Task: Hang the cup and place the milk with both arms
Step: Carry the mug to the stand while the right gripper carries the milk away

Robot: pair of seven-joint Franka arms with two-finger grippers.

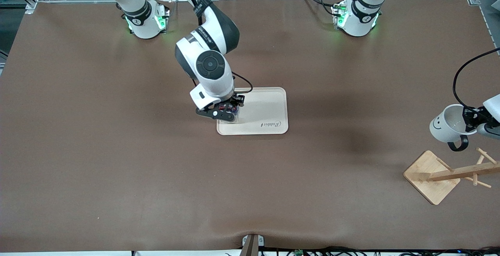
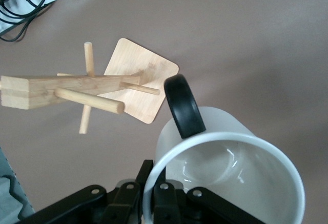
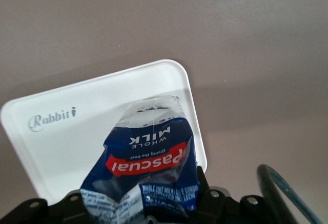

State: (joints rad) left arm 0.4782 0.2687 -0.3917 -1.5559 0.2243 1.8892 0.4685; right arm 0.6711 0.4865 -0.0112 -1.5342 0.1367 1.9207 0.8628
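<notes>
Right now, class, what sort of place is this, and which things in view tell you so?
Probably a robotics lab: two arms bolted to a brown-covered table, cables along its edge, and staged props only: a tray, a wooden mug rack, a cup and a milk carton.

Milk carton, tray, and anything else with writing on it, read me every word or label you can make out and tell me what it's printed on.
"Pascual", white letters on the red band of the milk carton.
"WHOLE MILK", on the blue part of the same carton.
Smaller lines of white print on the carton: too small to read.
"Rabbit", script lettering on the tray.
Cup: only a drawn smiley face, no words.
</notes>
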